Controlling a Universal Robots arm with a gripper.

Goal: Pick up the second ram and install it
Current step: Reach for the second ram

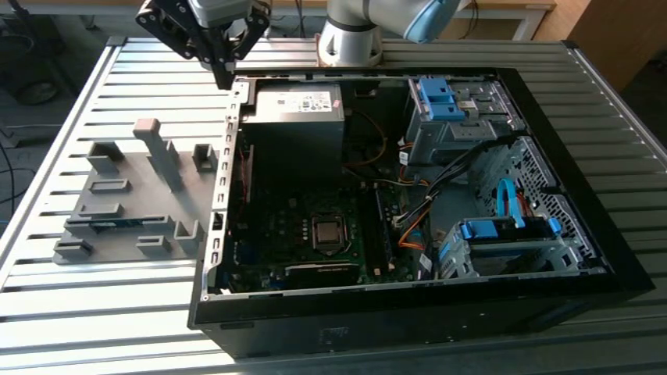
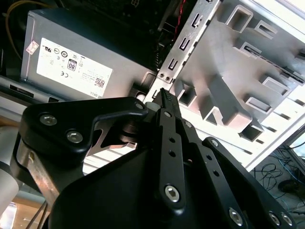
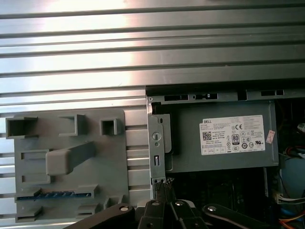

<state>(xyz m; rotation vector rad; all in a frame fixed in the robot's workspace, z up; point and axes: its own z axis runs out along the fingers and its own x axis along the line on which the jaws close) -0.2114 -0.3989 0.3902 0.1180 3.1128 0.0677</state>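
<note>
Currently gripper (image 1: 223, 78) is held closed, empty, at case (image 1: 344, 312) edge. Second ram (image 3: 52, 194) is seen in holder (image 3: 110, 162), first wrist view.

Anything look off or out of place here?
Nothing stands out. The second ram sits level in its slot in the grey fixture. The claw hangs shut, holding nothing, over the rear edge of the case, by the power supply.

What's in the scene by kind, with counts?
computer case: 1
power supply: 1
grey holder fixture: 1
blue ram stick, sitting in the fixture: 1
blue drive brackets: 2
gripper: 1
Total: 7
</note>
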